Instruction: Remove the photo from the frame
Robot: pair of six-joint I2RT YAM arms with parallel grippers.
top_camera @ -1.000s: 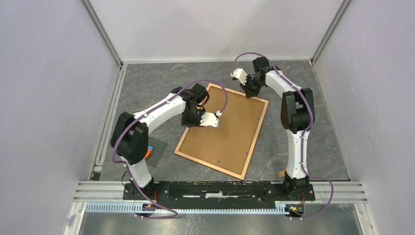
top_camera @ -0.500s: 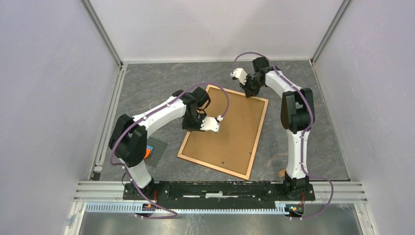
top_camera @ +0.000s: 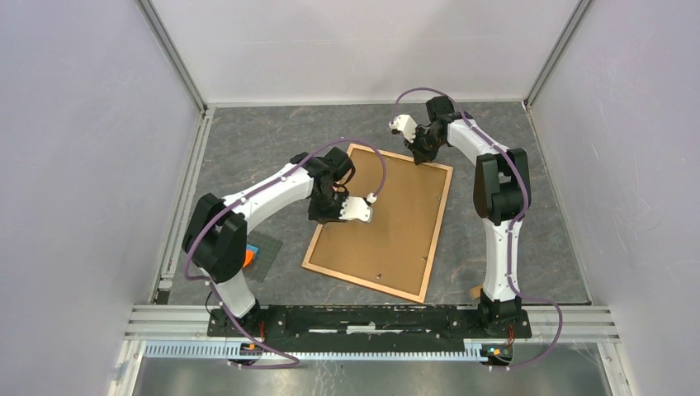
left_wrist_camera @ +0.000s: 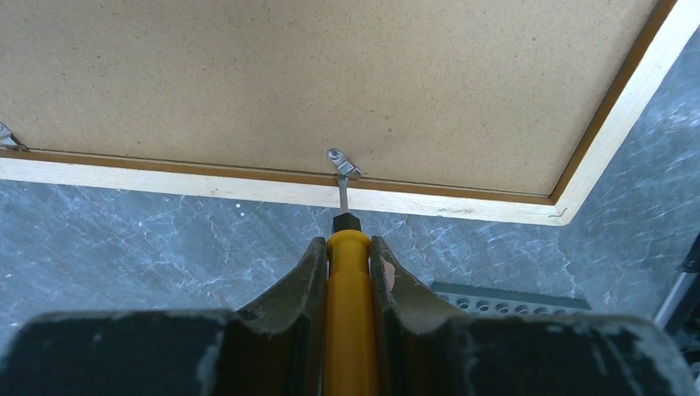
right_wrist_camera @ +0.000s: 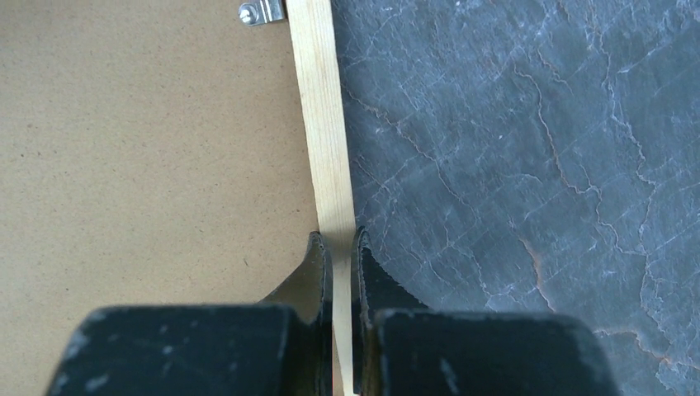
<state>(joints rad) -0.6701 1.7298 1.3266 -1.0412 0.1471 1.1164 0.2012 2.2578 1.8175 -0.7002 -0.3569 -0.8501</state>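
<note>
Your left gripper (top_camera: 337, 208) sits at the left long side of the frame (top_camera: 388, 231), which lies face down and askew in the middle of the table (top_camera: 248, 140). Your right gripper (top_camera: 421, 153) is at the frame's far edge. Only the brown backing board (top_camera: 376, 247) shows from above. The photo is out of sight, presumably underneath it against the glazing.

From the left wrist, your fingers are clamped on a yellow-handled screwdriver (left_wrist_camera: 349, 313). Its thin blade reaches across the wooden border to a small metal clip (left_wrist_camera: 341, 162) at the board's edge and looks to be touching it. A second clip (left_wrist_camera: 8, 139) peeks in at the far left.

From the right wrist, your jaws are pinched shut with the pale wooden rim (right_wrist_camera: 318, 99) running in between them, so you are bracing the frame there. Another clip (right_wrist_camera: 262, 11) lies further along that rim.

Judging by the look, the frame is stiff and fairly light, and it will skate on the smooth stone-pattern top unless pinned. The rim is the sound place to hold it. The board is rigid but thin, so lift it at a freed edge once the clips are turned aside. Expect the print itself to be limp, easily creased and clinging flat. Take it by a corner or margin, never mid-sheet.
</note>
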